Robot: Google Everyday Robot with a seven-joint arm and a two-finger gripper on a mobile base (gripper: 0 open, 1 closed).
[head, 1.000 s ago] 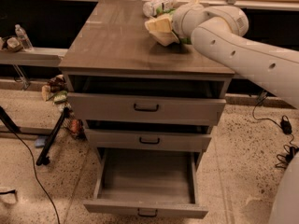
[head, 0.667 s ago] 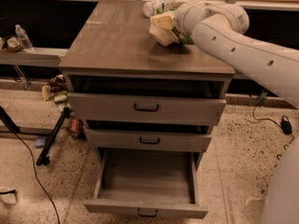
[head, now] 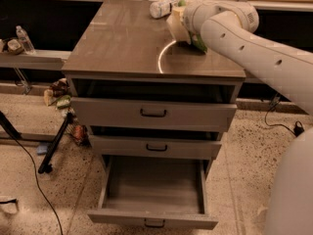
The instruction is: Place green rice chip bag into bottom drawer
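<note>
The bottom drawer (head: 152,187) is pulled open, and its grey floor is bare. On the cabinet top's back right, a sliver of the green rice chip bag (head: 199,44) shows under my white arm. My gripper (head: 183,29) is there too, at the bag, mostly hidden behind my wrist. A clear bottle (head: 161,8) lies just behind.
The top drawer (head: 153,112) and the middle drawer (head: 156,147) stand slightly ajar. A black stand leg and cable (head: 54,146) lie on the floor to the left, with litter by the wall. A shelf with a bottle (head: 23,39) is at the far left.
My wrist has edged slightly toward the back of the cabinet top. The drawers and objects have not moved.
</note>
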